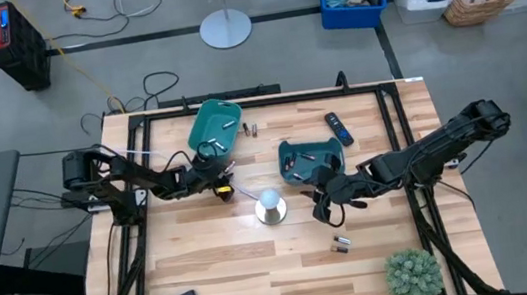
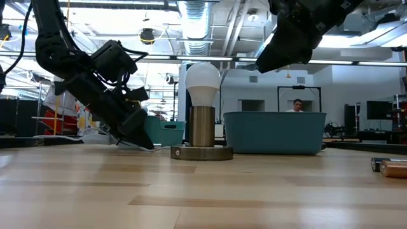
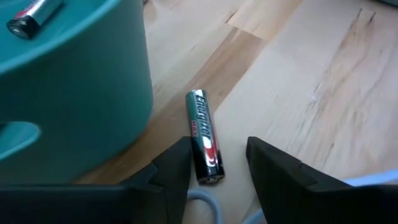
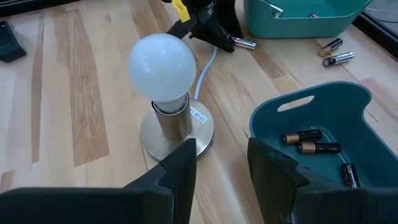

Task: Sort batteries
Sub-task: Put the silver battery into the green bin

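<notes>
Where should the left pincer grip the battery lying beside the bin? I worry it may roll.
Grip the battery across its round middle, coming from above. It lies flat on the table, and the open left pincer already straddles its near end, beside the bin.

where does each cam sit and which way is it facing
High: overhead, straight down on the table, both arms, both bins.
Low: table height, level across; lamp centred, arms drop in from above.
Left wrist: behind the left gripper, open around a battery beside a bin.
Right wrist: behind the open right gripper, facing lamp and second bin.
Shared: lamp in high, low, right wrist.
</notes>
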Controlling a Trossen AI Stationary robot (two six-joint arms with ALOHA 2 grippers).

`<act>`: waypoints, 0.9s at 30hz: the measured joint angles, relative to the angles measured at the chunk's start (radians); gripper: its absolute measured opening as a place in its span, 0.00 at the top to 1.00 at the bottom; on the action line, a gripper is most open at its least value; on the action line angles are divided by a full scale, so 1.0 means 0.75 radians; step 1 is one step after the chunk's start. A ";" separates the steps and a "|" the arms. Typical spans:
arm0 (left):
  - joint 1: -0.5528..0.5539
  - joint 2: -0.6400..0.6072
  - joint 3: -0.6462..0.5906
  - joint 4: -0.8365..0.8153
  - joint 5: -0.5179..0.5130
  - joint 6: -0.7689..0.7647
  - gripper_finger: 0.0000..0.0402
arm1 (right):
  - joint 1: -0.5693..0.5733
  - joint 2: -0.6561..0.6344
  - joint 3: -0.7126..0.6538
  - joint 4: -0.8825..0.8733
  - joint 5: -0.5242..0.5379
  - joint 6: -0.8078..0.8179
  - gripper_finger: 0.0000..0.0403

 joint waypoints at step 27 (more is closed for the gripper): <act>-0.025 -0.002 -0.002 -0.043 0.063 0.024 0.88 | 0.000 -0.001 -0.001 0.010 0.000 0.006 0.60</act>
